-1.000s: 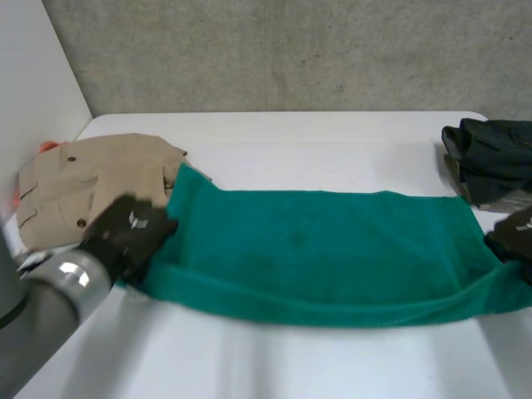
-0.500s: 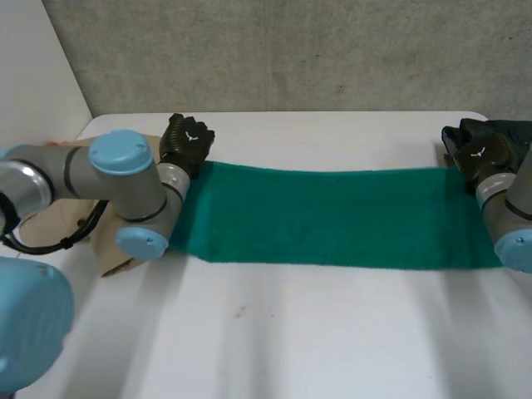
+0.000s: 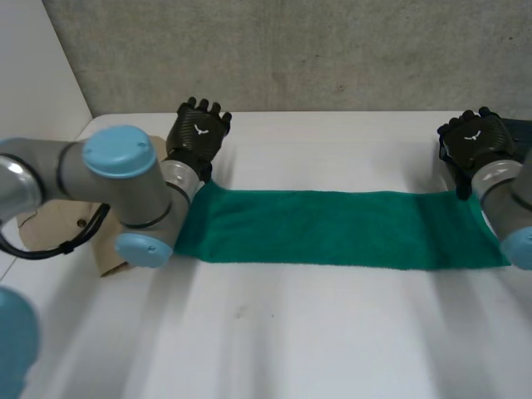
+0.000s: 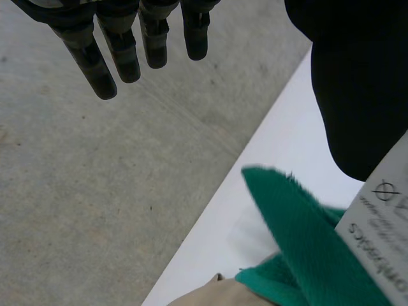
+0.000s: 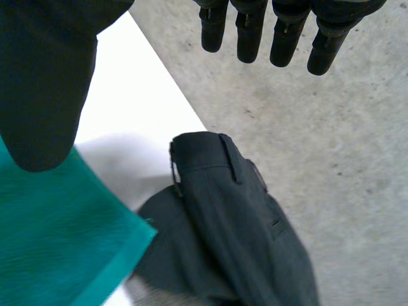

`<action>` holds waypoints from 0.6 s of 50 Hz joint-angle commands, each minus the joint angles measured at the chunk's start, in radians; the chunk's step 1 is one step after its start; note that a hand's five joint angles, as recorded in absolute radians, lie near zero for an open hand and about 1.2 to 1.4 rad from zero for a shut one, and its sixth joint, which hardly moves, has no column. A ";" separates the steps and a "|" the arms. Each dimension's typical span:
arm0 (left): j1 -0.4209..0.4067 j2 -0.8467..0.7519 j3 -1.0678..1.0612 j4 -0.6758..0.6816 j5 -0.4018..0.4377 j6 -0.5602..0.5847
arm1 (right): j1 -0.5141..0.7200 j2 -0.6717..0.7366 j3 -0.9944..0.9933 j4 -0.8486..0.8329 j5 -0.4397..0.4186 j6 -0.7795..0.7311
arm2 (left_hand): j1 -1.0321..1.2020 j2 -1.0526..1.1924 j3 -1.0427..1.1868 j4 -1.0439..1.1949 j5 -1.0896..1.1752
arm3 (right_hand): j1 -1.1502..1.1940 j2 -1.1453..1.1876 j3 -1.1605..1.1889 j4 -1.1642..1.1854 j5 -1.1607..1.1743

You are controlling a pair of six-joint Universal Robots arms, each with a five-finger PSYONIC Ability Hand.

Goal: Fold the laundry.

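A green towel [image 3: 332,226] lies folded in a long flat strip across the middle of the white table [image 3: 274,332]. My left hand [image 3: 198,133] hovers above the towel's far left corner, fingers [image 4: 102,64] straight and spread, holding nothing. A raised green corner [image 4: 299,229] with a white label sits under its palm. My right hand [image 3: 470,141] is lifted over the towel's far right corner [image 5: 70,229], fingers [image 5: 287,38] straight and empty.
A beige garment [image 3: 58,229] lies at the table's left edge, partly behind my left arm, with a corner [image 4: 210,293] next to the towel. Dark folded trousers [image 5: 236,223] lie just beyond the towel's right end, below my right hand. A grey wall [image 3: 291,50] backs the table.
Both hands carried the towel's near edge to the far side, folding it in half lengthwise. They have now let go, opened, and risen off the far corners.
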 commanded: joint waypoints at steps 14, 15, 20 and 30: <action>0.001 0.301 -0.420 0.036 0.009 -0.190 | -0.291 -0.099 0.286 0.179 -0.313 0.027 | -0.018 -0.036 -0.040 -0.030 -0.051 | 0.313 0.324 0.329 0.326 0.317; 0.001 0.300 -0.420 0.037 0.009 -0.190 | -0.291 -0.087 0.289 0.159 -0.312 0.027 | -0.018 -0.036 -0.040 -0.030 -0.051 | 0.316 0.327 0.332 0.328 0.320; 0.003 0.290 -0.411 0.039 0.009 -0.190 | -0.291 -0.029 0.286 0.077 -0.299 0.017 | -0.018 -0.036 -0.040 -0.030 -0.051 | 0.313 0.324 0.329 0.326 0.317; 0.019 0.226 -0.326 0.051 0.010 -0.184 | -0.293 -0.036 0.299 0.069 -0.299 0.014 | 0.070 0.053 0.048 0.059 0.038 | 0.310 0.321 0.326 0.323 0.314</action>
